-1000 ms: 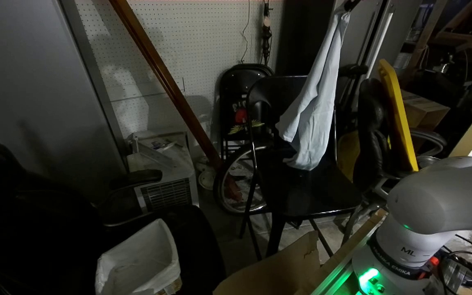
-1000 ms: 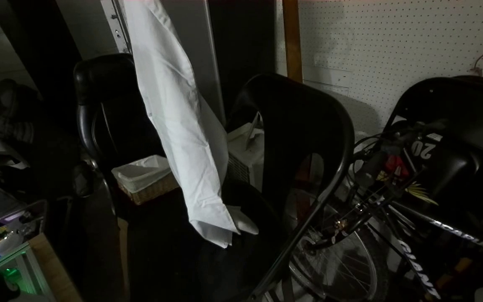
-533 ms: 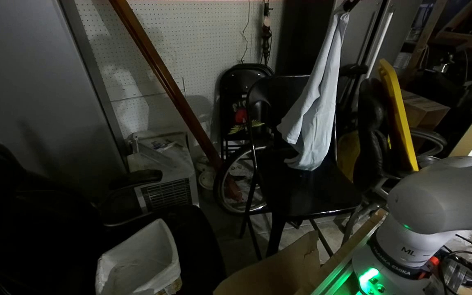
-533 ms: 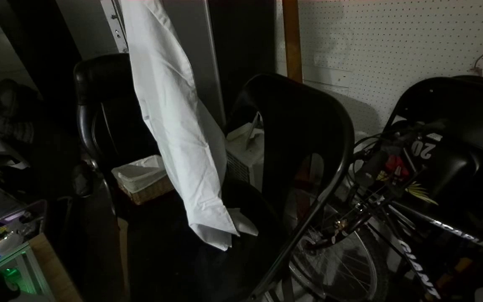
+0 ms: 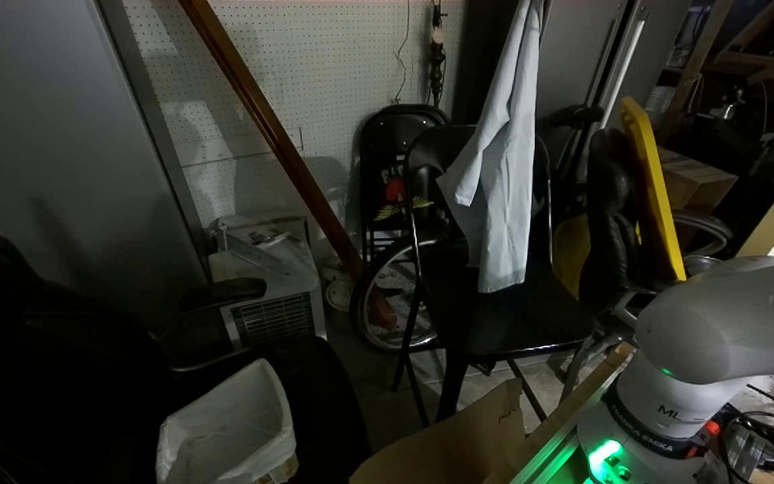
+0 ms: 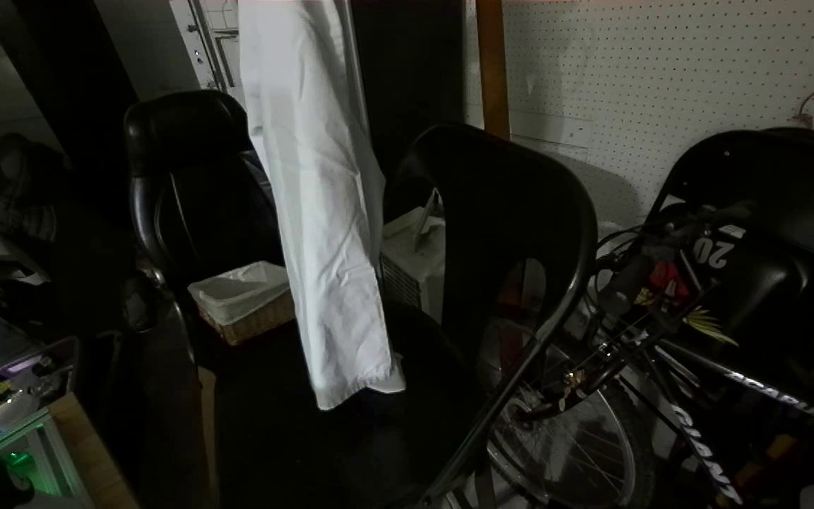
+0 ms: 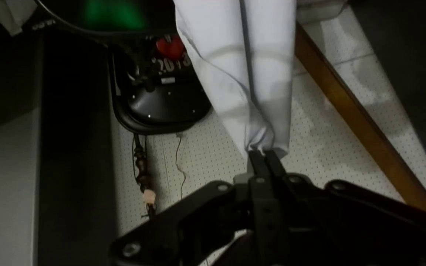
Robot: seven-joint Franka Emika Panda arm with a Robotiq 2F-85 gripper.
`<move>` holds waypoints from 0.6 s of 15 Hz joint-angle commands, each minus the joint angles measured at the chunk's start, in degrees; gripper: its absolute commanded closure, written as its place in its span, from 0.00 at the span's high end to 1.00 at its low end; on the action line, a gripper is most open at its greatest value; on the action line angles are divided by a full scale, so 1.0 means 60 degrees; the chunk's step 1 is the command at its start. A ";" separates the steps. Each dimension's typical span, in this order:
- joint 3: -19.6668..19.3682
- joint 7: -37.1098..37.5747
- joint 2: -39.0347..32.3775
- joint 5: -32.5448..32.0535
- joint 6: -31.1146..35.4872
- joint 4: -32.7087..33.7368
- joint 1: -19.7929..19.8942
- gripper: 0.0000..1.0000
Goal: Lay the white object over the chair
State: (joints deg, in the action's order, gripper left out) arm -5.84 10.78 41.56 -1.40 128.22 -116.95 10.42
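Note:
A long white cloth point(image 5: 504, 168) hangs down in front of the backrest of the black metal chair point(image 5: 508, 326). The cloth point(image 6: 326, 233) and the chair's backrest point(image 6: 513, 205) also show in an exterior view. Its lower hem hangs over the seat; I cannot tell whether it touches. In the wrist view my gripper point(image 7: 264, 152) is shut on the gathered upper end of the white cloth point(image 7: 231, 55). The gripper is above the top edge of both exterior views. The cloth hides part of the backrest.
A lined wicker basket point(image 6: 244, 300) sits on a black office chair point(image 6: 195, 191). A bicycle point(image 6: 591, 417) and folded black chairs point(image 6: 753, 191) stand by the pegboard wall. A yellow panel point(image 5: 654, 188) leans beside the chair. A wooden beam point(image 5: 273, 128) leans on the wall.
In an exterior view the cloth has swung left and its top, with the gripper, has risen out of frame. In an exterior view the cloth's upper part moved right. The chair has not moved.

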 commanded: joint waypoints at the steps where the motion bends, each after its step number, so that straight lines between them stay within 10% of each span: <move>1: 0.0079 0.0683 -0.1322 -0.0103 0.2158 0.0489 0.0496 0.01; 9: 0.1174 0.2967 -0.4485 -0.1447 0.6807 0.1394 0.2831 0.01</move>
State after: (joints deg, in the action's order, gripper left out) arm -3.10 20.33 22.31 -5.23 163.39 -114.92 20.65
